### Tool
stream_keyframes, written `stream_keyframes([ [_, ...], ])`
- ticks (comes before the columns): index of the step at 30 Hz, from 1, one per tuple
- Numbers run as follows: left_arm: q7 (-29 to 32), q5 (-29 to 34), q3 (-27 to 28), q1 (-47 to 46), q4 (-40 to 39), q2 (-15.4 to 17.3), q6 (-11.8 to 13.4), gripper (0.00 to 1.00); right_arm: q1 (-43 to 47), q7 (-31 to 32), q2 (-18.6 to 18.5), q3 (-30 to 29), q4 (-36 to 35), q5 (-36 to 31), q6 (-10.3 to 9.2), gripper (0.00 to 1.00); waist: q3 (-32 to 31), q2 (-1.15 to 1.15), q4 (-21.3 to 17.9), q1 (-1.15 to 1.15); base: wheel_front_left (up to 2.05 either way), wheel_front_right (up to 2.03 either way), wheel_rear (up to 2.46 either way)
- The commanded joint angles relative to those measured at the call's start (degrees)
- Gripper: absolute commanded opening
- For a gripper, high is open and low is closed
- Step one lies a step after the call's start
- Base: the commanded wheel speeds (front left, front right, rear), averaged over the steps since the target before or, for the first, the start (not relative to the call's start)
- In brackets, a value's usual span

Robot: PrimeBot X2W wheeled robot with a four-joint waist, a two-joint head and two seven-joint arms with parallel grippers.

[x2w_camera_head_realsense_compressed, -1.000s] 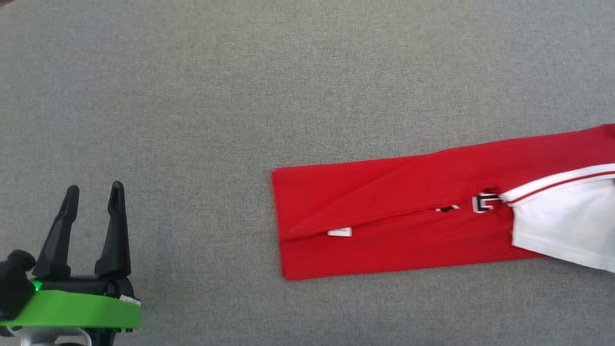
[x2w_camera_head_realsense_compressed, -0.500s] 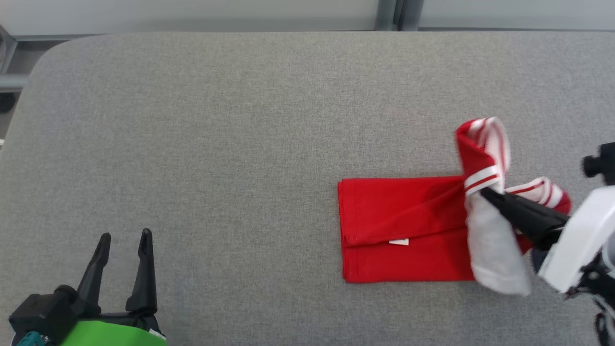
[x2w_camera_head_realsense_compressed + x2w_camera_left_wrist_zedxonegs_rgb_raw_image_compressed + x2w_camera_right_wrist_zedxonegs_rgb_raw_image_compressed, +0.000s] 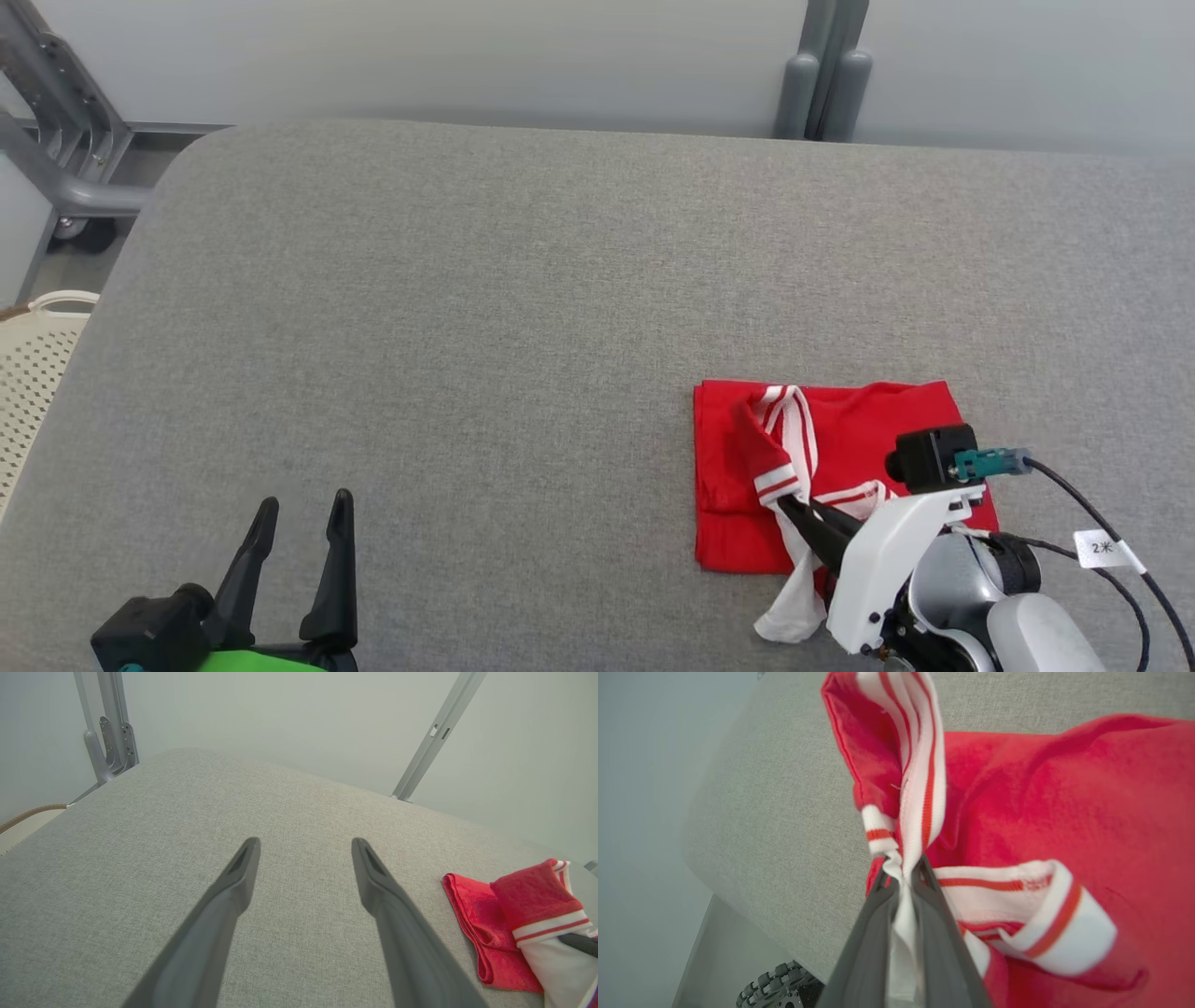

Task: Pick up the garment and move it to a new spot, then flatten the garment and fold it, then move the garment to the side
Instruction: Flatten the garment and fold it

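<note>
While the left gripper (image 3: 306, 500) sits at the lower left of the head view, its two dark fingers spread wide with nothing between them, a pale perforated basket (image 3: 33, 373) shows at the left edge, just beside the grey padded table (image 3: 485, 308). A grey metal frame (image 3: 56, 140) stands at the upper left, past the table's rounded corner. In the left wrist view the same gripper (image 3: 306, 842) points across bare grey padding.

Right of centre and low in the head view, the red garment (image 3: 896, 420) lies on the table, folded into a rough rectangle. The right gripper (image 3: 789, 504) reaches in from the lower right, clenched on the garment's white, red-striped trim, and a white flap hangs beneath its fingers. The right wrist view shows that gripper (image 3: 903, 870) pinching the striped band, which rises above the red body (image 3: 1087, 812).
</note>
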Motion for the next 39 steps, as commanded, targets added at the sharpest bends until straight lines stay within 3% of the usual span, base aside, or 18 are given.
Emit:
stream_keyframes([
  [1,0.0,-0.2,0.1,0.5,-0.2,-0.2,0.0,1.0,-1.4,-2.0,0.3,-0.1,1.7,-1.2,0.02,0.0,-0.4,0.0,0.7,0.0,0.0,0.0,0.0],
  [7,-0.1,-0.2,0.2,0.0,-0.4,-0.2,-0.2,1.0,-6.0,-7.4,1.1,-1.5,7.3,-1.9,0.03,0.0,0.8,0.0,0.3,0.0,0.0,0.0,0.0],
  [17,0.4,0.5,-0.8,-2.2,0.1,-0.5,-1.0,1.0,-10.8,-8.5,1.3,1.3,9.5,-2.6,0.03,0.0,1.7,0.0,-0.8,0.0,0.0,0.0,0.0],
  [18,0.5,0.5,-1.0,-2.3,0.2,-0.6,-1.0,1.0,-11.2,-8.9,1.3,2.2,9.8,-3.0,0.03,0.38,1.7,0.0,-0.8,0.0,0.0,0.0,0.0],
  [19,0.4,0.5,-1.0,-2.4,0.4,-0.7,-1.0,1.0,-11.6,-9.2,1.3,3.1,10.0,-3.3,0.03,1.0,1.8,0.0,-0.9,0.0,0.0,0.0,0.0],
  [25,0.1,0.5,-0.5,-2.4,0.8,-0.4,-0.8,1.0,-14.5,-11.7,1.3,8.9,7.3,2.2,0.02,1.0,2.1,0.0,-1.9,0.0,0.0,0.0,0.0],
  [29,0.0,0.9,0.1,-2.4,0.6,-0.3,-0.8,1.0,-14.6,-13.9,1.2,8.6,4.0,7.1,0.02,1.0,2.8,0.0,-2.7,0.0,0.0,0.0,0.0],
  [33,-0.2,1.1,0.6,-2.1,-0.3,-0.2,-0.6,1.0,-10.5,-12.4,1.2,2.1,0.8,5.2,0.02,1.0,3.8,0.0,-3.5,0.0,0.0,0.0,0.0],
  [39,-0.4,1.3,1.7,-1.8,-1.1,-0.3,-0.9,1.0,-3.5,-3.8,-1.6,-9.6,-1.8,-0.9,0.03,1.0,5.4,0.0,-4.4,0.0,0.0,0.0,0.0],
])
